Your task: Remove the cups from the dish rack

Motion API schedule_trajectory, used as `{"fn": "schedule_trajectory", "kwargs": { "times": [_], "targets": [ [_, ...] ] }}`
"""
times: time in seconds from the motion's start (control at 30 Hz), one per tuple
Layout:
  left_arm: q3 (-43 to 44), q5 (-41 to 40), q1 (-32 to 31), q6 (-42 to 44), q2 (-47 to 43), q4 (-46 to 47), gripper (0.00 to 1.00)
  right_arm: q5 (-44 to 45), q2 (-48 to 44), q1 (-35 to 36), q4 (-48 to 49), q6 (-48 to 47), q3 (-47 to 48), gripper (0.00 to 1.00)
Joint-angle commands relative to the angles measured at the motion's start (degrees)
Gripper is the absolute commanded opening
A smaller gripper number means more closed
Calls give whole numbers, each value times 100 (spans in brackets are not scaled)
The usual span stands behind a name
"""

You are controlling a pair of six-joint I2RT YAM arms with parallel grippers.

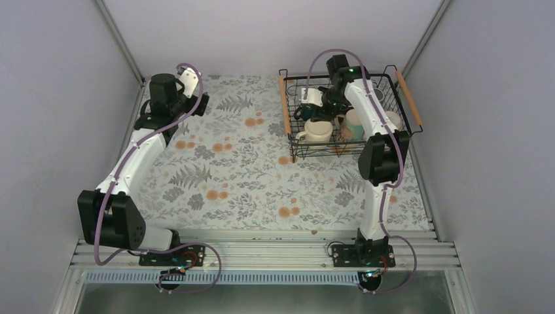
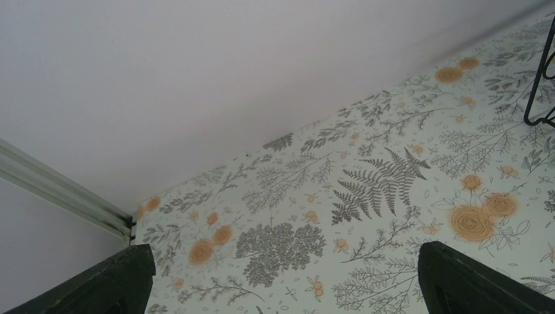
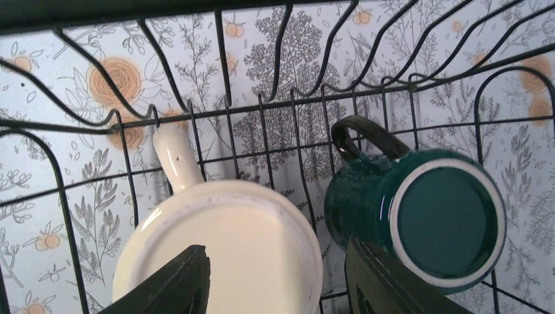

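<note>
The black wire dish rack (image 1: 325,156) with two wooden handles stands at the far right. It holds a cream mug (image 1: 317,131), a pale mint mug (image 1: 354,122), a white mug (image 1: 393,120) and others partly hidden by my right arm. My right gripper (image 1: 325,106) is inside the rack, open. In the right wrist view the right gripper (image 3: 275,288) hangs just over the upturned cream mug (image 3: 222,242). One finger (image 3: 376,281) sits between that mug and the upturned dark green mug (image 3: 445,219). My left gripper (image 1: 201,103) is open and empty at the far left, and its wrist view (image 2: 281,288) shows mostly cloth and grey wall.
A floral cloth (image 1: 235,170) covers the table. Grey walls close in on three sides. The rack wires (image 3: 262,108) rise just beyond the two mugs. A corner of the rack (image 2: 540,98) shows at the right edge of the left wrist view.
</note>
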Motion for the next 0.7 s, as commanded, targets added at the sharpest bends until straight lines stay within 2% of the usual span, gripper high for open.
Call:
{"fn": "schedule_trajectory", "kwargs": {
  "times": [0.0, 0.67],
  "targets": [
    [31, -58, -11, 111, 150, 83, 100, -473, 121, -126, -206, -416, 104, 55],
    [72, -107, -14, 237, 290, 66, 100, -727, 192, 101, 1, -805, -807, 52]
  ]
}}
